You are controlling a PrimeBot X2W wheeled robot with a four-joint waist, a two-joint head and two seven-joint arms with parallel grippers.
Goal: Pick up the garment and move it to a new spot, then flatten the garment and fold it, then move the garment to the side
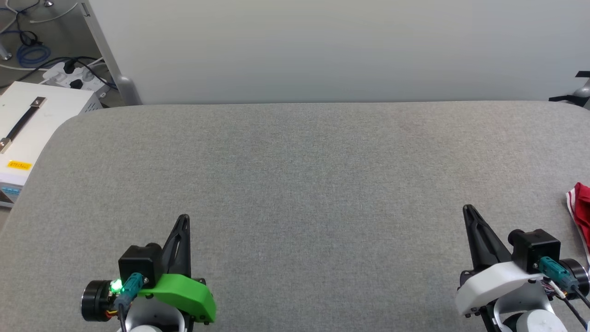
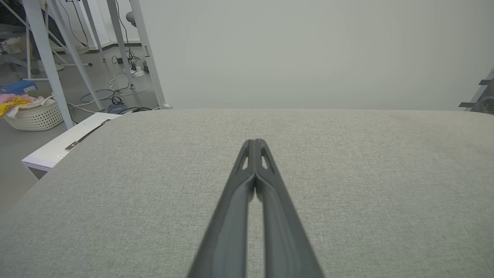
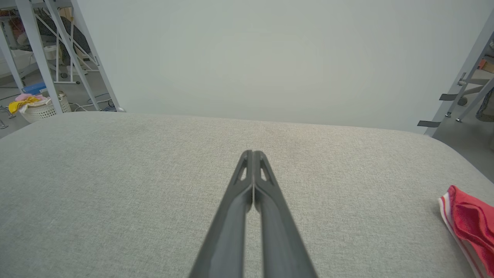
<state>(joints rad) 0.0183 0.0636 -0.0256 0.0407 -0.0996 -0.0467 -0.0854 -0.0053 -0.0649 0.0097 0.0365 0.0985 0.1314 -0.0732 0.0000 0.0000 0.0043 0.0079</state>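
Red garment (image 1: 581,210) lies at the 3 o'clock edge of the grey worktop (image 1: 295,175). Your head view cuts it off, so you get a red fold and a striped white border, with the rest out of frame.

Jaws: the left jaws sit at 7 o'clock and the right jaws at 5 o'clock. Both pairs are pressed together, tips meeting, and hold nothing. The right jaws are the nearer to the garment but apart from it.

Progress, as a judgement: you cannot fix the stage. A shirt waiting at the edge to be picked up would look like this, and so would one folded and set aside. Too little cloth shows to say whether it is folded.

View notes:
- The right wrist view gives you more of the garment (image 3: 469,222), at 4 o'clock. It shows a rumpled red fold over red-and-white trim.
- The head view adds a white box (image 1: 27,124) at 9 o'clock, off the worktop.
- The left wrist view adds a laundry basket (image 2: 34,114) on the floor at 10 o'clock.
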